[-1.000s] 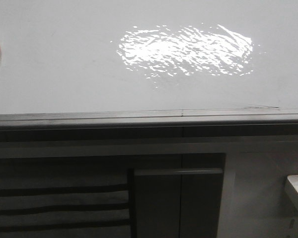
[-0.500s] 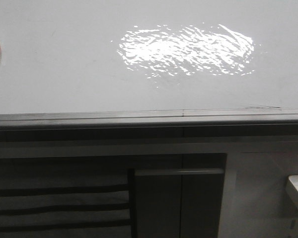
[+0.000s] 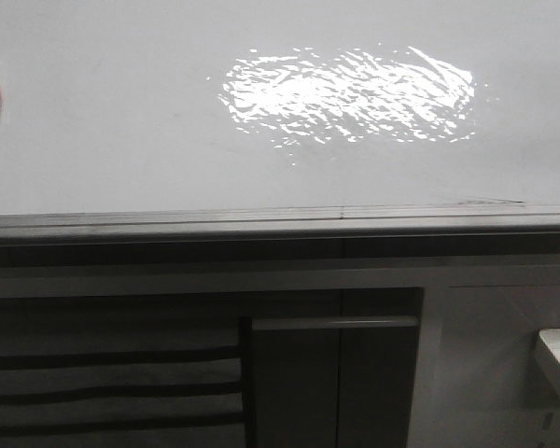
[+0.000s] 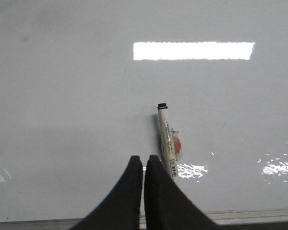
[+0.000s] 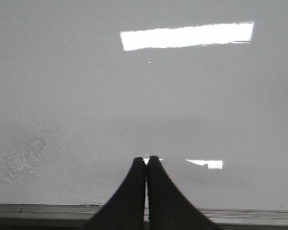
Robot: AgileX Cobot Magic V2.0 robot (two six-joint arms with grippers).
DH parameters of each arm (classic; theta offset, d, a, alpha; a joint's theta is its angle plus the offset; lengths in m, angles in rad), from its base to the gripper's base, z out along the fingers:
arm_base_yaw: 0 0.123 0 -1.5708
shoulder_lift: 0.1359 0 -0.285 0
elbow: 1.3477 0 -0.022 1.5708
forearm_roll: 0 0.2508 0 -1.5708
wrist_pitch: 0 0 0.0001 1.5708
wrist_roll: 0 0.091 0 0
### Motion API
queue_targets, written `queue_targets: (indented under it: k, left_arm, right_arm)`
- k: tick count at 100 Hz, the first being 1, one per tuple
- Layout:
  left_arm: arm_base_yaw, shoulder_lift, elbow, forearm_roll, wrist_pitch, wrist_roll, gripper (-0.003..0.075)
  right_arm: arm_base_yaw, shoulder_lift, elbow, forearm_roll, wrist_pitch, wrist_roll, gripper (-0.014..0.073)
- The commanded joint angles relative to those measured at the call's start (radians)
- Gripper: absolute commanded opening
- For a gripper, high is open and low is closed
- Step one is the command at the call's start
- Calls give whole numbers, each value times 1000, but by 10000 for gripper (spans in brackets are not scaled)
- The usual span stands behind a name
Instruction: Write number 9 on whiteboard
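Left wrist view showed no number 9 anywhere; the whiteboard (image 4: 62, 96) lay unmarked in every picture, so I judged the writing had not begun. What mattered was the marker (image 4: 168, 143), lying flat on the board just beside my left gripper (image 4: 144, 159), off to one side of the tips and a little ahead of them. Its long axis ran nearly in line with my fingers, black cap end pointing away from me, with a red-and-clear label near its middle. My left jaws were pressed together and held nothing. My right gripper (image 5: 146, 160) was likewise closed and empty, with only bare board (image 5: 62, 96) ahead of it, so the left arm was the nearer one; I judged it would need to part its jaws and shift sideways over the barrel. The board was glossy, with a rippled glare patch (image 3: 345, 93) and a grey edge rail (image 3: 261, 222). Dark cabinet panels (image 3: 336, 373) stood below.
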Motion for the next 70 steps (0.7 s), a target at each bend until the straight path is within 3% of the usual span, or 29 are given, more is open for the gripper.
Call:
queue_targets:
  k: [1,70]
  left_arm:
    - [1,56,-48,-1,-46,-4,-20]
    - [1,75,-46,5,-45,-6,-18]
  right_arm:
    - [-2,54,-55,-20,-49,-9,-72]
    - [-2,79,-55,-20,-59,-9,-53]
